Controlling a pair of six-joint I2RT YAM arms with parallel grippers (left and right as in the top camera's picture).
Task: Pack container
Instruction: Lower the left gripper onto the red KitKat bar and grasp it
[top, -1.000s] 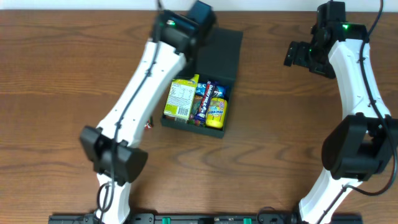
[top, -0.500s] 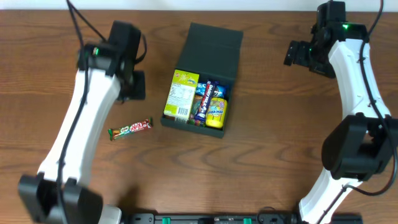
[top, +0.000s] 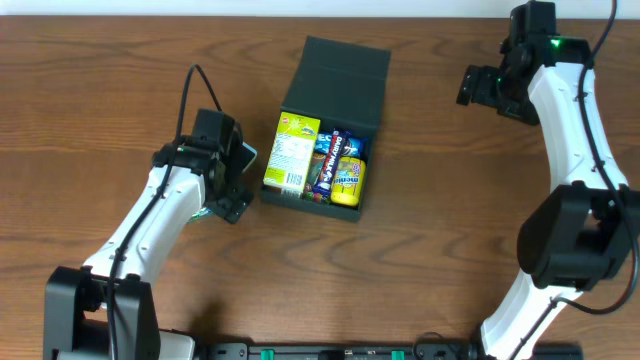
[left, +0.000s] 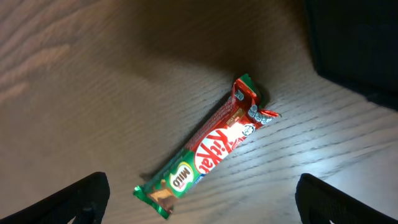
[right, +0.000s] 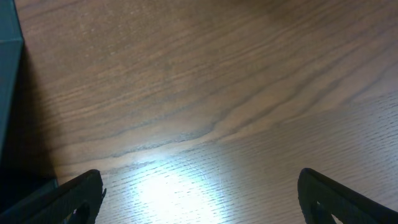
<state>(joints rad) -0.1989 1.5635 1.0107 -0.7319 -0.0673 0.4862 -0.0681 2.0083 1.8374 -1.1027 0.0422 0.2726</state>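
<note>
left gripper (left: 202, 194) spread wide over a kitkat bar (left: 205, 146) lying on the counter (left: 74, 74), seemingly not touching it; right gripper (right: 199, 199) spread too, near the open container (top: 338, 80).

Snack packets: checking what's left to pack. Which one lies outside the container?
The red-and-green KitKat bar, flat on the table below the open left gripper; the other packets sit inside the container.

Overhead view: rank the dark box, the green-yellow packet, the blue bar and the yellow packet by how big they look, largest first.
1. dark box
2. green-yellow packet
3. blue bar and yellow packet: they look too alike in size, and each is partly covered, so I will not rank them.
</note>
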